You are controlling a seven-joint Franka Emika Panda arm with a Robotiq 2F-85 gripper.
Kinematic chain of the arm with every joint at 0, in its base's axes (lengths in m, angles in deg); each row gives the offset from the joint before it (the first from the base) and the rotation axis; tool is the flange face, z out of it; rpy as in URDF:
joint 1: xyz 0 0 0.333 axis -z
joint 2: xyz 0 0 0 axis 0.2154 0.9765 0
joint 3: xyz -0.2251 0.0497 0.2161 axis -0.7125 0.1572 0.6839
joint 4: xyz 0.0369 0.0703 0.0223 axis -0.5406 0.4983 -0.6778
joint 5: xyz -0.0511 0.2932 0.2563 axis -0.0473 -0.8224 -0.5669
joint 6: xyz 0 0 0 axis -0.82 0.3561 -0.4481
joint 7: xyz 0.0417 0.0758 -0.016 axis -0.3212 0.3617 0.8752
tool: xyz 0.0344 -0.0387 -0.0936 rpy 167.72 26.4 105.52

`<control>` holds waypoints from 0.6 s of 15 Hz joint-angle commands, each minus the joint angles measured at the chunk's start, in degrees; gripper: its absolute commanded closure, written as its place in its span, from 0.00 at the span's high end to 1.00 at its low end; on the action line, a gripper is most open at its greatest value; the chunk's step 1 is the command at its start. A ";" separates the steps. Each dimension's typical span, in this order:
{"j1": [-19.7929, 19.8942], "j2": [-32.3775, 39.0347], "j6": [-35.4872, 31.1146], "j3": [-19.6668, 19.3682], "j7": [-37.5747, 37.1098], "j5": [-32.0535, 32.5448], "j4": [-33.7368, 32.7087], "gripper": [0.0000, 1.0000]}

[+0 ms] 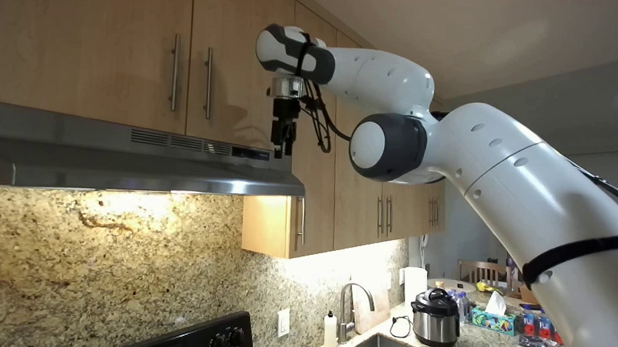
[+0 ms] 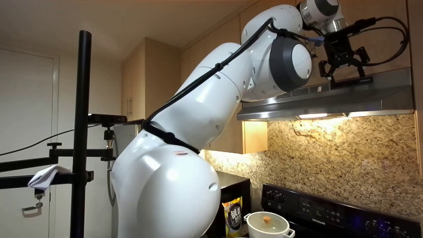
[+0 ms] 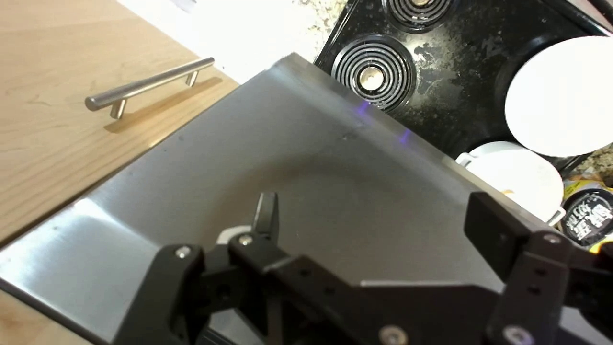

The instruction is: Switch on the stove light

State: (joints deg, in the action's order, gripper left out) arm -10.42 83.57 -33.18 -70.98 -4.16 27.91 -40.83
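The stainless range hood shows in both exterior views (image 1: 100, 162) (image 2: 317, 105) and fills the middle of the wrist view (image 3: 191, 158). Its dark control panel (image 1: 250, 153) is at one end of the vent slots; it also shows in an exterior view (image 2: 355, 81). The stove light (image 2: 313, 115) under the hood is lit and brightens the stone backsplash. My gripper (image 1: 282, 153) points down in front of the hood's face near the panel; it is also in view (image 2: 346, 76). In the wrist view, my gripper (image 3: 376, 211) is open with nothing between the fingers. Contact with the panel cannot be told.
Wooden cabinets (image 1: 239, 83) with bar handles (image 1: 209, 83) rise above and beside the hood. Below are the black stove panel (image 2: 320, 213), a white lidded pot (image 2: 267, 224) and coil burners (image 3: 373, 74). A faucet (image 1: 342, 309) and pressure cooker (image 1: 435, 321) stand by the sink.
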 commanded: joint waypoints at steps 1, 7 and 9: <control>2.36 -1.66 1.57 0.37 -1.07 -0.36 1.67 1.00; 6.40 -0.96 2.18 0.81 -2.13 -1.82 2.17 1.00; 7.23 -0.88 2.69 1.10 -2.84 -2.47 2.42 1.00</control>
State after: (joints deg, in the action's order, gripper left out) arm -4.59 83.73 -32.07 -70.82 -4.56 27.12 -40.34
